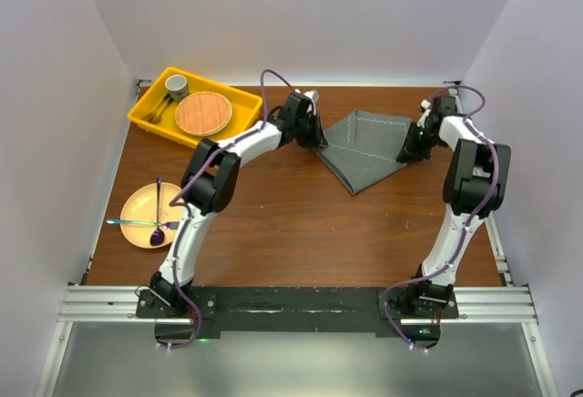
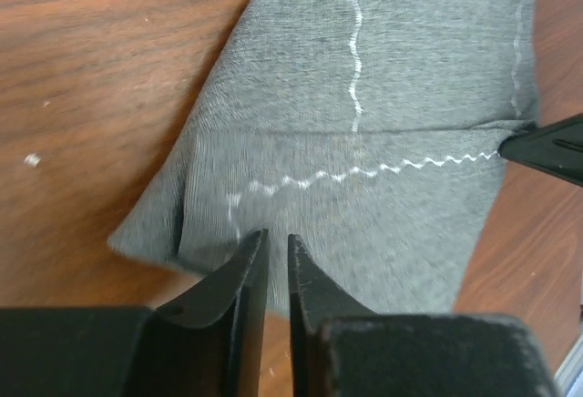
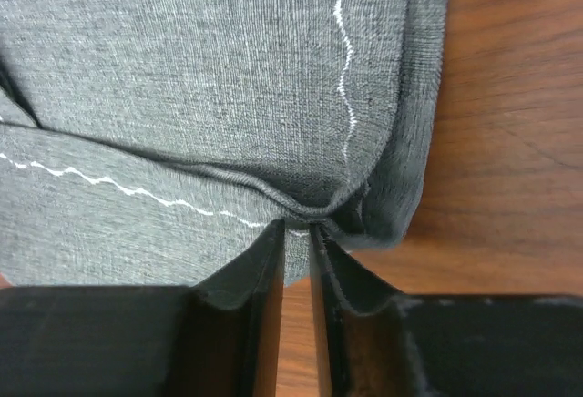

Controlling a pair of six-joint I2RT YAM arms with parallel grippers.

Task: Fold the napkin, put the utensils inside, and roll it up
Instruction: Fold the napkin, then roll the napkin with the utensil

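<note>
No legible text, no labels (anywhere)

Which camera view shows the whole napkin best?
The top view: only there does the whole folded napkin show, with its full outline on the table. The left wrist view shows just one corner with its stitching; the right wrist view shows just part of the cloth, bunched near the fingers.

We see two matching arms. Behind the left pincer, the left arm is made of white links joined by black housings, with a bulky black elbow. The right arm, behind the right pincer, is built alike. A purple cable arches off each arm just behind its pincer and trails along the links to the black bases. In the wrist views we find the fingers matte black, curved and tapering to thin tips, with faint pale scuffs on the blocks behind them.
</note>
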